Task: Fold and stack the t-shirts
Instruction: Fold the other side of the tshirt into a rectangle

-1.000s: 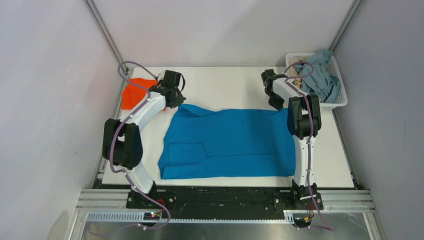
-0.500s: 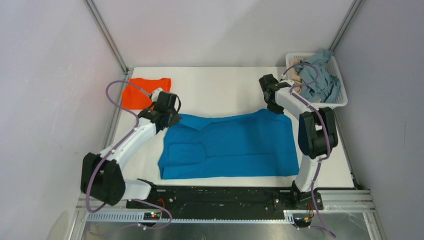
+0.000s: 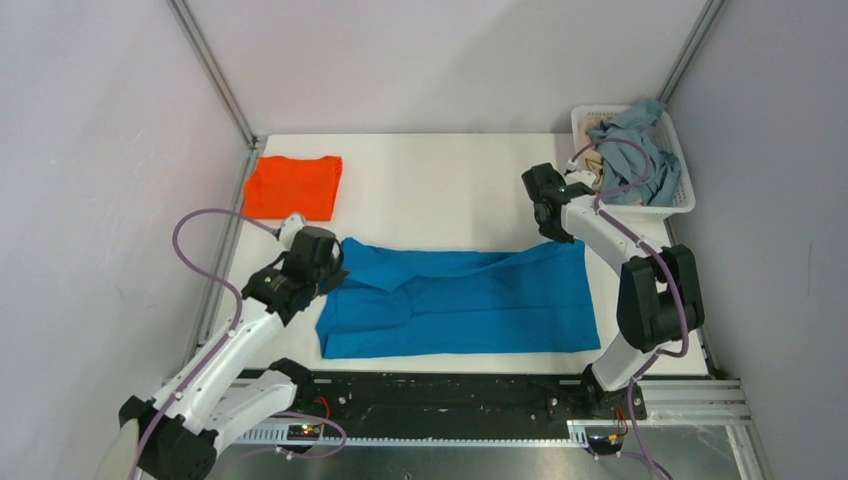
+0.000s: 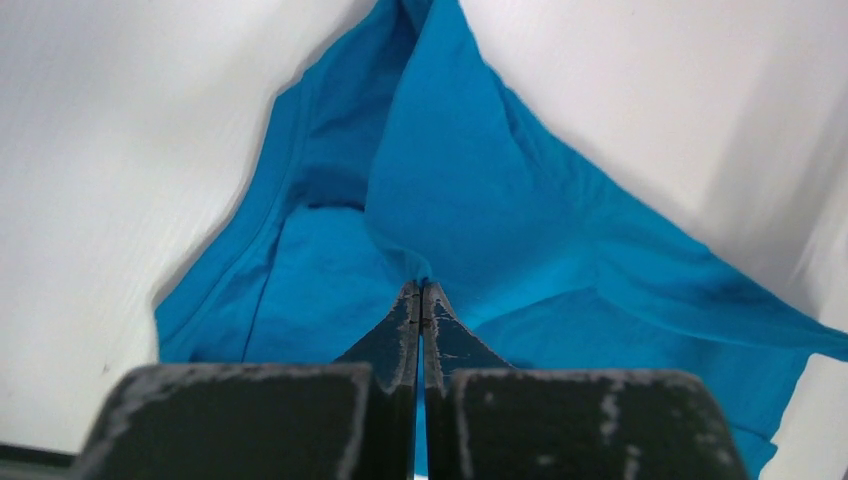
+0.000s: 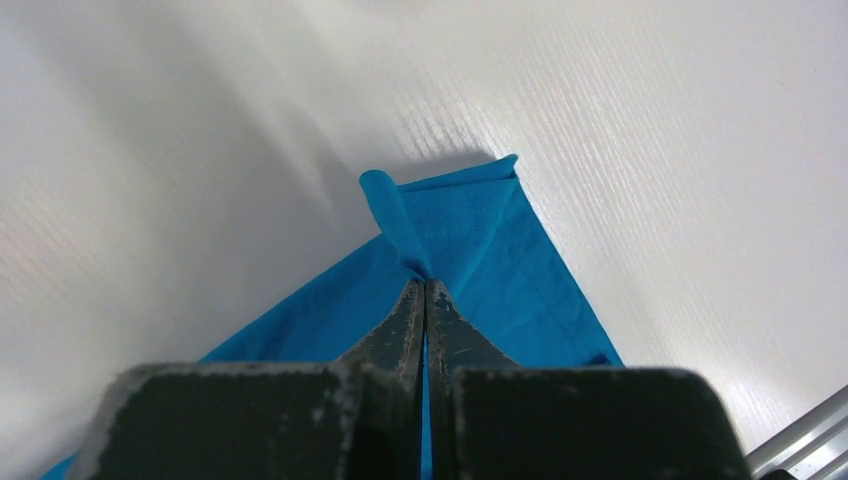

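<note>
Got blue shirt [image 3: 470, 310] lying across near half of table [image 3: 440, 170], long side left to right, near edge flat by table's near edge. Pinching its far-left corner with left gripper [image 4: 420, 292], jaws pressed together on a fold of cloth. Pinching far-right corner with right gripper [image 5: 425, 283], jaws likewise clamped on cloth, corner curled over the tips. Holding far edge raised at both pinch points, wrinkled in between. Further back, far-left corner: orange shirt [image 3: 294, 186], folded, well apart from the blue one. Far-right: white basket [image 3: 665, 212] with grey-blue clothes [image 3: 640, 160] heaped in it.
</note>
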